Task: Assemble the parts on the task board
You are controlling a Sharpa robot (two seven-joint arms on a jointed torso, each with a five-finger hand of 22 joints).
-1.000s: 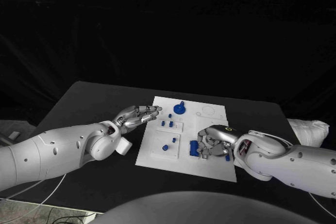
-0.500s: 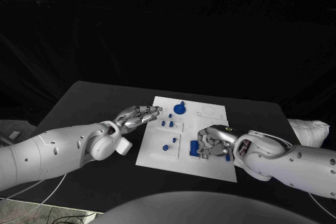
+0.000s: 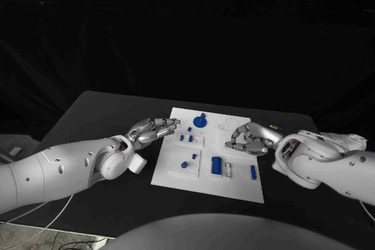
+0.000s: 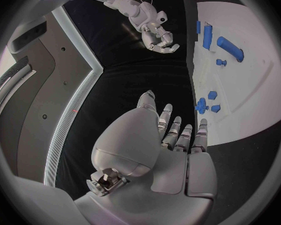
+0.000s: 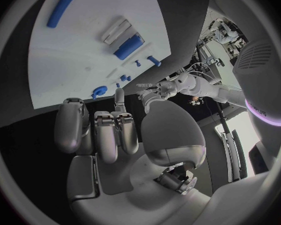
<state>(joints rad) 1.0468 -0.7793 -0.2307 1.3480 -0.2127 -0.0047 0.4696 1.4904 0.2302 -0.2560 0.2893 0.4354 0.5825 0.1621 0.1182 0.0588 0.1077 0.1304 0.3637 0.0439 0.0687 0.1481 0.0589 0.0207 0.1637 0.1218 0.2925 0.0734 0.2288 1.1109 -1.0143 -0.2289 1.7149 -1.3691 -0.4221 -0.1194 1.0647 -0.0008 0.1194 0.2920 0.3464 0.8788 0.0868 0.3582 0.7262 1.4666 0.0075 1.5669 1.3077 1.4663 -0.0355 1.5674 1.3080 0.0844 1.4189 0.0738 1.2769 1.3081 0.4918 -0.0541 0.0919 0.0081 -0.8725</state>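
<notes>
The white task board [image 3: 205, 177] lies in the middle of the frame on the black table [image 3: 94, 111], with the small blue parts spread over it: a round knobbed piece [image 3: 199, 120] near the board's upper edge, two little pegs [image 3: 186, 137] just below it, a small stud [image 3: 184, 165] on the raised plate at the board's left, a stubby cylinder [image 3: 217, 164] at centre beside a pale slotted block [image 3: 227, 170], and a slim bar [image 3: 253, 172] to the right. The left hand [image 3: 152, 129] hovers just off the board's left edge, fingers loosely together and holding nothing. The right hand [image 3: 251, 138] hangs above the board's right part, fingers curled inward with nothing seen in them. The parts look like hard, light plastic: stiff, smooth, likely to skid or roll on the slick board if nudged. The cylinder is probably best pinched across its sides near mid-length, the bar along its long edges, the pegs by fingertips from above.
</notes>
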